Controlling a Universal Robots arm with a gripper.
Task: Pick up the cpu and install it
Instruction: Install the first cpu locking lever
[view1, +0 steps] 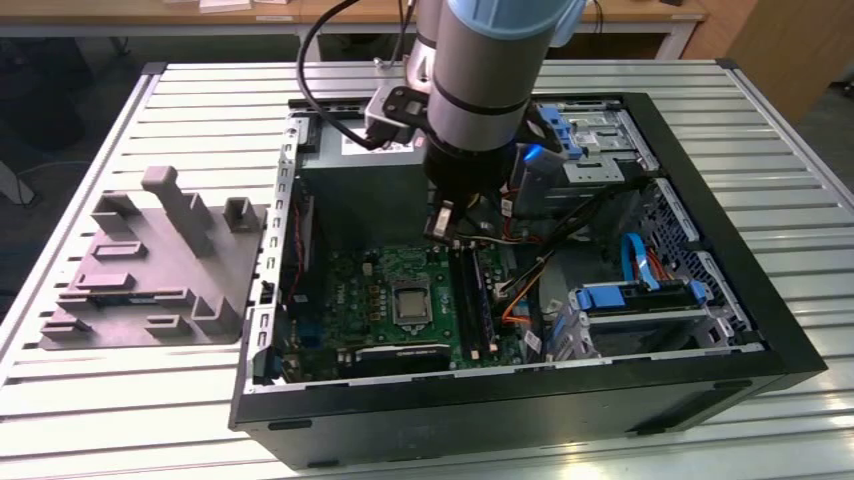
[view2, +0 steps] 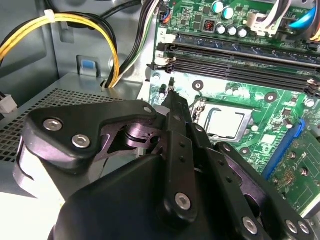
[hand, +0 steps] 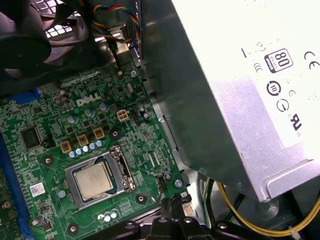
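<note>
The cpu (view1: 410, 300) (view2: 225, 122) (hand: 93, 181), a flat square chip with a pale silvery top, lies flat inside the metal-framed socket (hand: 120, 172) of the green motherboard (view1: 354, 290) in the open computer case. My gripper (view1: 439, 226) (view2: 171, 97) (hand: 172, 205) hangs inside the case above the board's edge, a short way from the socket and apart from the chip. Its black fingers (view2: 177, 145) meet in a single tip, shut with nothing between them.
A grey plastic tray (view1: 147, 270) with upright posts lies on the slatted table at the exterior view's left. The power supply box (view1: 360, 190) (hand: 240, 100) stands close beside my gripper. Memory slots (view2: 235, 57), yellow cables (view2: 75, 22) and a blue drive cage (view1: 641, 300) crowd the case.
</note>
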